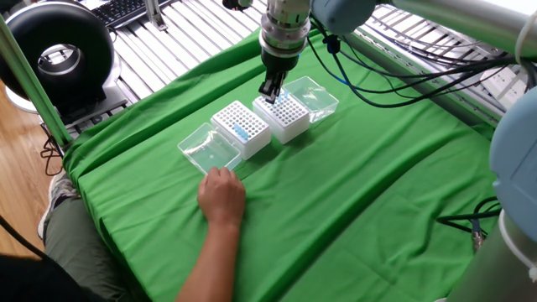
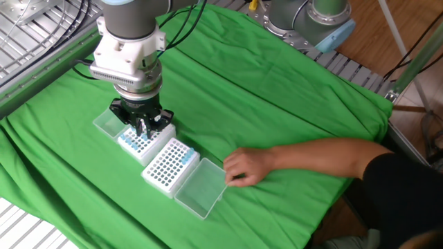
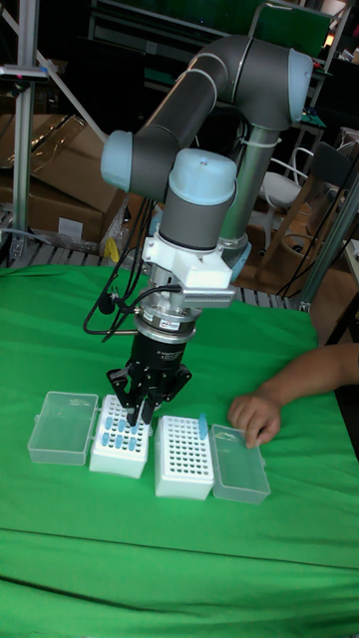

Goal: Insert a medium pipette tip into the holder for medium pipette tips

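Early stage: the fingers (image 3: 139,397) hang over the supply rack (image 3: 120,436), grip state unclear, and the medium holder (image 3: 183,457) awaits its tip

The robot arm (image 3: 214,95) is built of thick grey tubular links joined by rounded joints with pale blue end caps. Its wrist (image 3: 194,214) is a grey cylinder above a white flange block with a dark vented strip on its face. Below that sits a black cylindrical body with small white lettering, ending in the black gripper (image 3: 142,401) with slim dark fingers (image 2: 142,127). Black cables (image 3: 120,299) loop out at the wrist's nine o'clock side; more run along the arm.
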`<state>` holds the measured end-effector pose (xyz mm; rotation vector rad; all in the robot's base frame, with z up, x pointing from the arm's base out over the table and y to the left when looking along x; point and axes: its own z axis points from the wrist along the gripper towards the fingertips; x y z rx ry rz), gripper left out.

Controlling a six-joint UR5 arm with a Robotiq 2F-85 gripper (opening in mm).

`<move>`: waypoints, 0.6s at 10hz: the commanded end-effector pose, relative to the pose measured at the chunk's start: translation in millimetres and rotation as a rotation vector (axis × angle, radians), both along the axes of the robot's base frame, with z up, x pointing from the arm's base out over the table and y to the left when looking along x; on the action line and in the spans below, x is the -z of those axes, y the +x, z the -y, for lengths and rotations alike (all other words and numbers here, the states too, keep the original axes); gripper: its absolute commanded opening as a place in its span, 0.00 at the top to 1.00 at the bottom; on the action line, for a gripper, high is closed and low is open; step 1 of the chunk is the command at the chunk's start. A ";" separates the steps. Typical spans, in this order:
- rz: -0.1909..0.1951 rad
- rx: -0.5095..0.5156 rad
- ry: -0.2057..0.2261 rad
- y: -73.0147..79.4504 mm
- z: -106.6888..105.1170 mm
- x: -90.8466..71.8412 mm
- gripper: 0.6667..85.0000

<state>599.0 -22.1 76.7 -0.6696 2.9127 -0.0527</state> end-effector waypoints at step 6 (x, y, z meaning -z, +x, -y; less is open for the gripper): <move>0.024 -0.001 0.038 4.0 -4.4 8.8 0.70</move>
